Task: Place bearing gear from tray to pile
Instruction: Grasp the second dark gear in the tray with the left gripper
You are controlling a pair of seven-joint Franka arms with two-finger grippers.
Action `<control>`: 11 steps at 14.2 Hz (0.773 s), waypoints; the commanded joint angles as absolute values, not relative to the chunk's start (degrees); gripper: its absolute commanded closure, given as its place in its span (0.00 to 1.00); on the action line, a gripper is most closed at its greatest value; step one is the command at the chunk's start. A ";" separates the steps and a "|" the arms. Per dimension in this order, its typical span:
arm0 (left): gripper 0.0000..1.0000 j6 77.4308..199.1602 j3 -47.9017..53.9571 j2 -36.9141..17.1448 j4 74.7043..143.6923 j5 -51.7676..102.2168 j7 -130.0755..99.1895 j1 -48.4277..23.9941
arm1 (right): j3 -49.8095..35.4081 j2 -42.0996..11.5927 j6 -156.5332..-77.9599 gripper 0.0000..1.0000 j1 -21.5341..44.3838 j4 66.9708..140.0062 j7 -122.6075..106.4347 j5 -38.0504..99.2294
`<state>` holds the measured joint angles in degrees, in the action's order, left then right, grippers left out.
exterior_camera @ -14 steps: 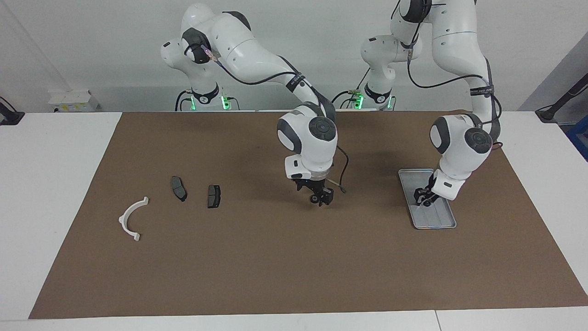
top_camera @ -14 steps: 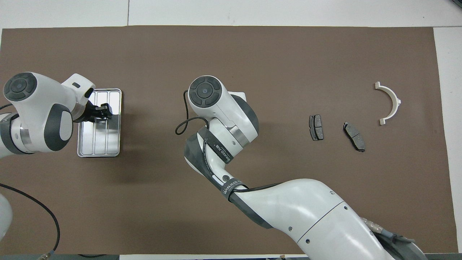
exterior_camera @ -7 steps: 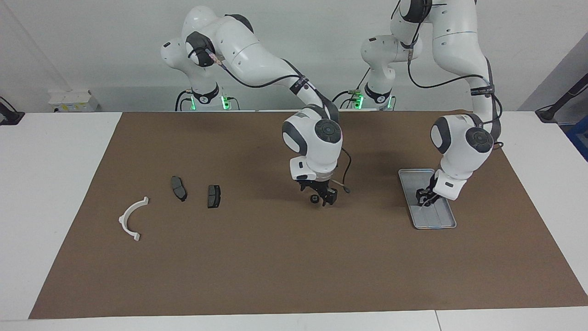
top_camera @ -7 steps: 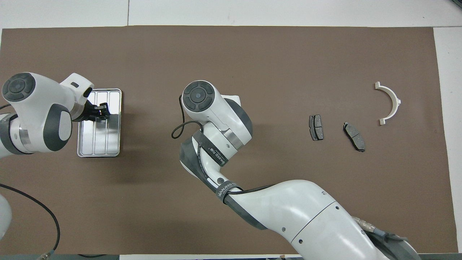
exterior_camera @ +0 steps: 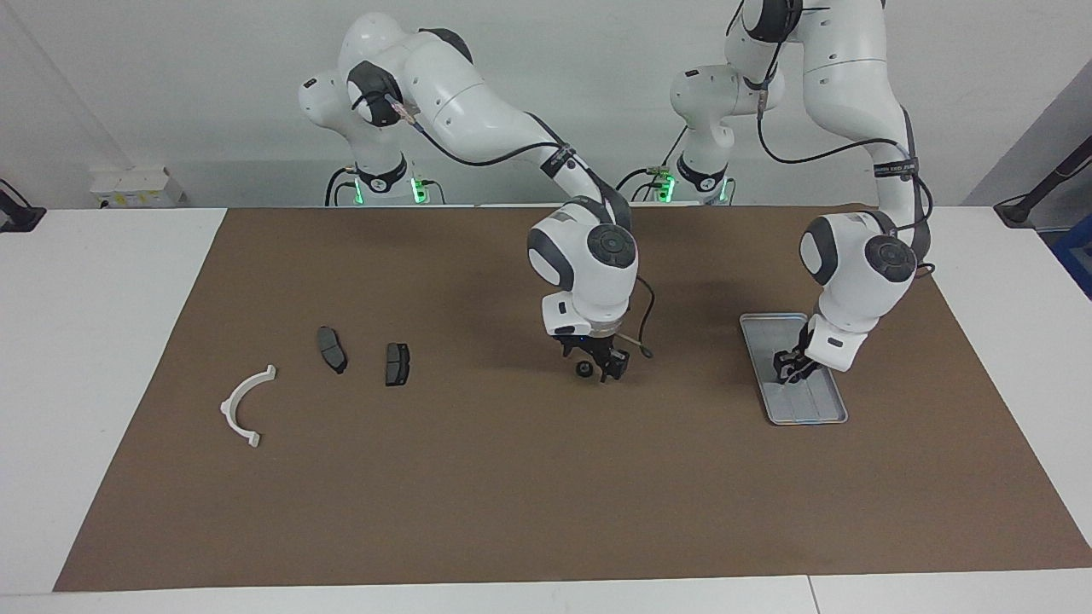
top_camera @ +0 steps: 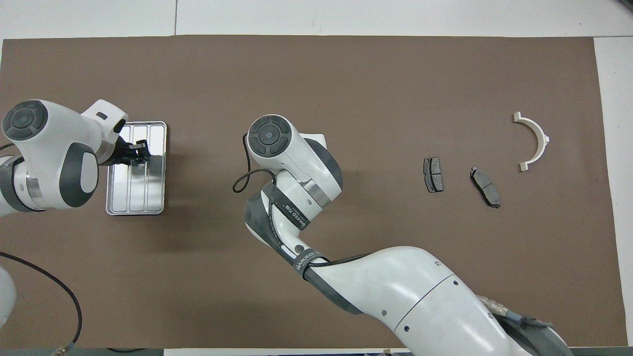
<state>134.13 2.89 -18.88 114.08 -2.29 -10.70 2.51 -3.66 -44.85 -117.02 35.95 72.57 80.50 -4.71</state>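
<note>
A small black round bearing gear (exterior_camera: pixel 583 368) lies on the brown mat at mid-table, well apart from the tray. My right gripper (exterior_camera: pixel 601 367) is low over the mat right beside it, jaws open, one fingertip close to the gear. In the overhead view the right arm's hand covers the gear. The silver ribbed tray (exterior_camera: pixel 806 414) (top_camera: pixel 138 198) sits toward the left arm's end. My left gripper (exterior_camera: pixel 789 368) (top_camera: pixel 142 151) is down inside it. The pile lies toward the right arm's end: a white half-ring bracket (exterior_camera: pixel 243 405) (top_camera: pixel 536 141) and two dark brake pads (exterior_camera: pixel 332 349) (exterior_camera: pixel 397 363).
The brown mat (exterior_camera: pixel 512 495) covers most of the white table. A thin black cable (exterior_camera: pixel 640 320) loops off the right arm's wrist. Open mat lies between the gear and the brake pads (top_camera: pixel 433 174) (top_camera: pixel 485 186).
The right hand has slid a little toward the left arm's end while the gear stayed put on the mat. The left gripper has shifted slightly within the tray.
</note>
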 commanded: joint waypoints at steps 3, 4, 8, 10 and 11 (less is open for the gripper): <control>0.88 135.97 2.90 -18.28 115.66 -2.20 -11.34 2.46 | -3.78 -44.82 -119.35 0.12 36.21 74.35 78.93 -3.78; 1.00 135.88 2.90 -18.28 115.66 -2.20 -11.34 2.37 | -3.78 -44.82 -119.27 0.16 36.21 74.36 78.75 -3.78; 1.00 129.41 2.90 -18.19 111.82 -0.71 -11.77 2.02 | -3.78 -44.74 -119.18 0.34 35.86 74.27 77.87 -3.78; 1.00 122.81 2.90 -16.97 109.17 -0.62 -11.78 1.49 | -3.78 -44.74 -119.35 0.39 35.77 74.27 77.78 -3.78; 1.00 120.61 2.90 -15.22 108.81 -0.62 -11.78 1.41 | -3.78 -44.74 -119.53 0.43 35.77 74.27 77.78 -3.78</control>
